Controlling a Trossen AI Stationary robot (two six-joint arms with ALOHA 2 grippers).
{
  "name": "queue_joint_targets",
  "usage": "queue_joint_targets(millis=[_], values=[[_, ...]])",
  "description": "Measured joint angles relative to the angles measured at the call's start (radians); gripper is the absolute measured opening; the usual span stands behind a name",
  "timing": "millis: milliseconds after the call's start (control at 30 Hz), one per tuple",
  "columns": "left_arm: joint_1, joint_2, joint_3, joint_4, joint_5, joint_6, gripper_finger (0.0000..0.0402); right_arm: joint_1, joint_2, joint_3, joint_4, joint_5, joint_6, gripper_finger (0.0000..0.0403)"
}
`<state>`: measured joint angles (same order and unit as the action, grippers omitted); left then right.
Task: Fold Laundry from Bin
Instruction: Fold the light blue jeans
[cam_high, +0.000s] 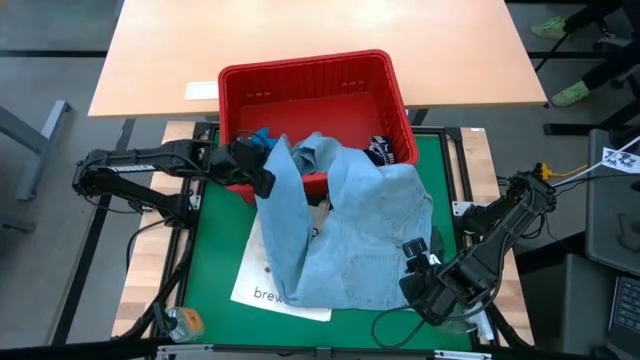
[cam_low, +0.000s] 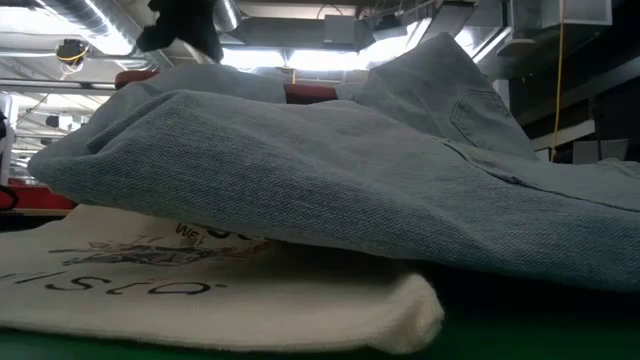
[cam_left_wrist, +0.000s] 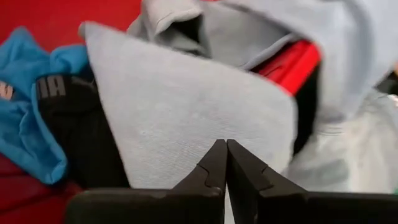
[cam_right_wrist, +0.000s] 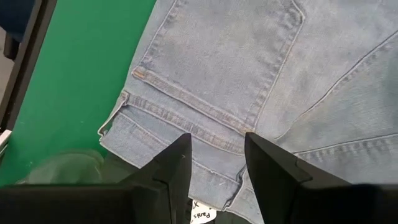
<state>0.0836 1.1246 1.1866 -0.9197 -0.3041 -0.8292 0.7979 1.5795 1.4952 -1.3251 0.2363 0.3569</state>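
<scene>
You see the light blue denim jeans (cam_high: 345, 225) hanging out of the red bin (cam_high: 310, 85) over its front rim and spreading down on the green mat (cam_high: 215, 250) of the table. Under the jeans lies a white tote bag (cam_high: 262, 285) with printed letters.

Your left end effector (cam_high: 262, 180) is at the front rim of the bin, and its fingers (cam_left_wrist: 214, 163) are closed together over a fold of the denim jeans, with nothing between them. Inside the bin, just beside it, a bright blue garment (cam_left_wrist: 28, 121) and a dark garment (cam_left_wrist: 74, 118) lie together.

Your right end effector (cam_right_wrist: 216, 163) is low over the waistband of the jeans near the mat edge. Its fingers stand apart and do not hold anything.
</scene>
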Motion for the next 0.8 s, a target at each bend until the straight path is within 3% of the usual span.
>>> queue_joint_targets(millis=[233,400,533,667,800], values=[[-0.05,-0.017,0.027,0.009,0.031,0.002,0.0001,0.0,0.0,0.0,0.019,0.009,0.0,0.015],[-0.103,-0.007,0.026,-0.032,0.181,0.002,0.0006,0.0,0.0,0.0,0.043,0.009,0.0,0.015],[-0.158,-0.007,0.026,-0.079,0.255,-0.03,0.0038,0.0,0.0,0.0,0.052,0.009,0.0,0.015],[-0.218,-0.006,0.026,-0.15,0.243,-0.104,0.0081,0.0,0.0,0.0,0.052,0.009,0.0,0.015],[-0.263,0.004,0.026,-0.246,0.147,-0.174,0.0119,0.0,0.0,0.0,0.052,0.009,0.0,0.015]])
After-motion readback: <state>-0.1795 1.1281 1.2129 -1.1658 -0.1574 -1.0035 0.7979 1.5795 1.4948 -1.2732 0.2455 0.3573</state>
